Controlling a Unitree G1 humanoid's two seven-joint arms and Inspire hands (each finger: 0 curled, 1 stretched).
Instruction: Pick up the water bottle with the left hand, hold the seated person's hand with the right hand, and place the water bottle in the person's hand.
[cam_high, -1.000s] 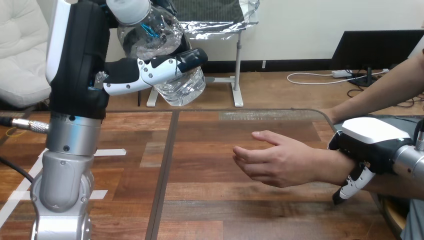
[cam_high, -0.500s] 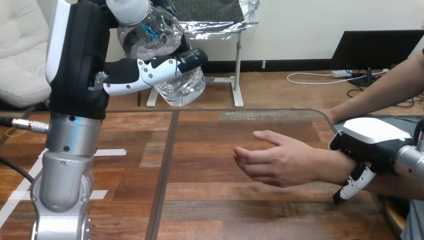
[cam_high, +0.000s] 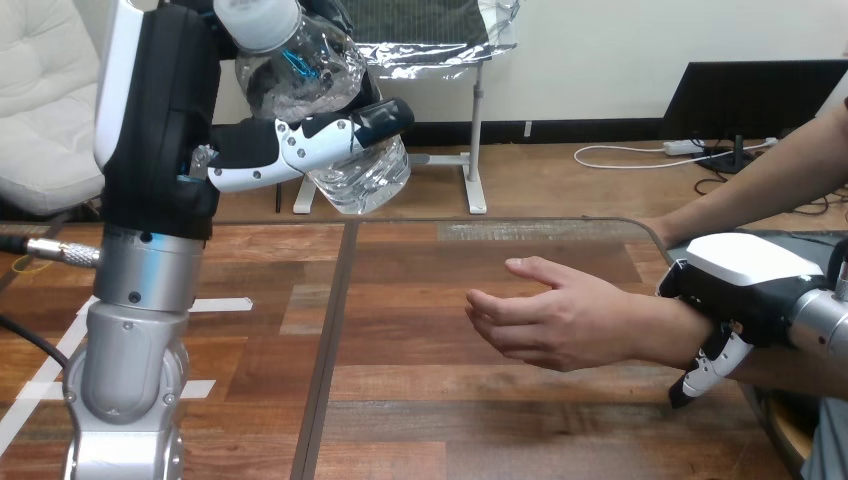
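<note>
Item 1, nearest: my left forearm (cam_high: 135, 300), silver, rising upright from the bench (cam_high: 420, 410) at the near left. Item 2: my right hand (cam_high: 745, 272), at the right edge, white shell on top of the person's wrist (cam_high: 672, 330), its fingers (cam_high: 705, 370) curled down and round that wrist. Item 3: the person's hand (cam_high: 560, 322), stretched out from the right above the middle of the bench, palm turned sideways and fingers loosely cupped, holding nothing. Item 4, uppermost: my left hand (cam_high: 250, 155), raised high at the left, thumb and fingers wrapped round 1 clear water bottle (cam_high: 335, 70). The bottle is tilted, white cap (cam_high: 258, 18) to the upper left, well apart from the person's hand and clear of the bench.
</note>
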